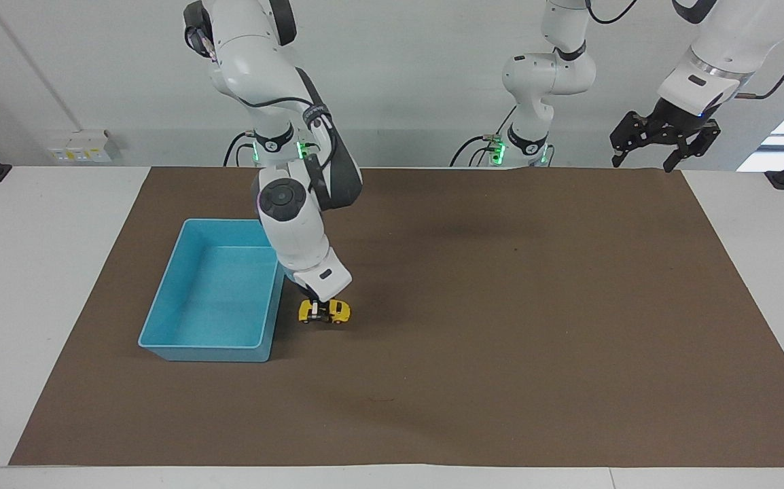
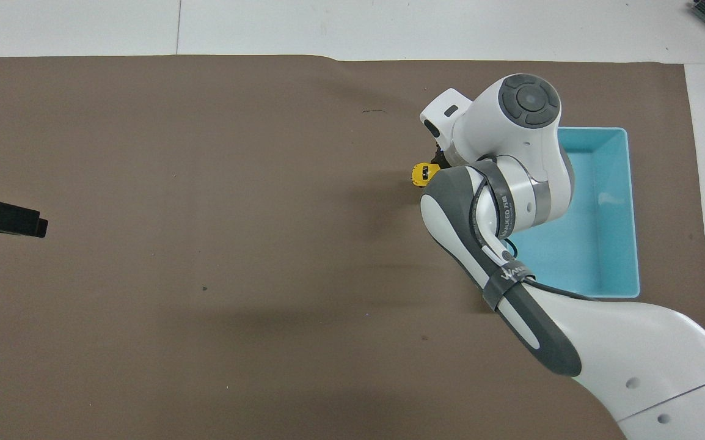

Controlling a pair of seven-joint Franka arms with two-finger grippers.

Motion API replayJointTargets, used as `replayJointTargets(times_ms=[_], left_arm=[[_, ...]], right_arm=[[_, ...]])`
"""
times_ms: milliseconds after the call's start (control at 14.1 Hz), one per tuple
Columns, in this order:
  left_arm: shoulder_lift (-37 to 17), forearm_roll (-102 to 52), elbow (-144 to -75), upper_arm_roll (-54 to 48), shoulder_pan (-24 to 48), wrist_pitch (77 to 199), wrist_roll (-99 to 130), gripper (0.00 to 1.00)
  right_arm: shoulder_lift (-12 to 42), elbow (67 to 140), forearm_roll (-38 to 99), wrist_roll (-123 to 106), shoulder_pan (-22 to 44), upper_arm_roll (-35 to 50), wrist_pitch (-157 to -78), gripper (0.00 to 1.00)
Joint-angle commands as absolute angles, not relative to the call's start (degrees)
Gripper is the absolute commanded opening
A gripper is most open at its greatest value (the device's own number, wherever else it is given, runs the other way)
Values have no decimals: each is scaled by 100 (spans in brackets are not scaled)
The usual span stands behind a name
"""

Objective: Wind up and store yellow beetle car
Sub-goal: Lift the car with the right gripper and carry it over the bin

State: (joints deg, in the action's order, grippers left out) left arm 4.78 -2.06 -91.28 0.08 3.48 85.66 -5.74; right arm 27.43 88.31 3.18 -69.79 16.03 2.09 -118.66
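Observation:
The yellow beetle car [image 1: 325, 312] hangs just above the brown mat beside the blue bin [image 1: 205, 353], toward the left arm's end of it. My right gripper [image 1: 316, 310] comes down from above and is shut on the car, whose wheels are off the mat. In the overhead view only one end of the car [image 2: 421, 174] shows past the right wrist, next to the bin [image 2: 630, 214]. My left gripper [image 1: 664, 139] waits open and empty in the air over the mat's corner near the left arm's base; its tip [image 2: 4, 217] shows in the overhead view.
The bin is empty. The brown mat [image 1: 501, 339] covers most of the white table.

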Motion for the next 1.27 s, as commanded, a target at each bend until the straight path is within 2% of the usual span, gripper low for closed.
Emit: replayJointTargets(times_ms=[0,354,637,990,1202], left_arm=[[492,-185,-9114,-9,404,8508,-624,100],[501,-185,-9114,18,264,8473,-633,100],[501,-185,-9114,18,255,8464,-633,100],[501,-185,-9114,18,255,8464,-633,100],[501,-185,-9114,18,255,8464,-633,100]], right_arm=[[2436,8798,387,-6926,1363,308,-11445,5],[1873,8807,361,-6952,915,290,-10540,5],[1652,8903,334,-7538,599,255,-10248,5],[1310,9605,343,-8384,80,237,-10274,5],[898,10438,273,-8507,-158,237,-10694,5]])
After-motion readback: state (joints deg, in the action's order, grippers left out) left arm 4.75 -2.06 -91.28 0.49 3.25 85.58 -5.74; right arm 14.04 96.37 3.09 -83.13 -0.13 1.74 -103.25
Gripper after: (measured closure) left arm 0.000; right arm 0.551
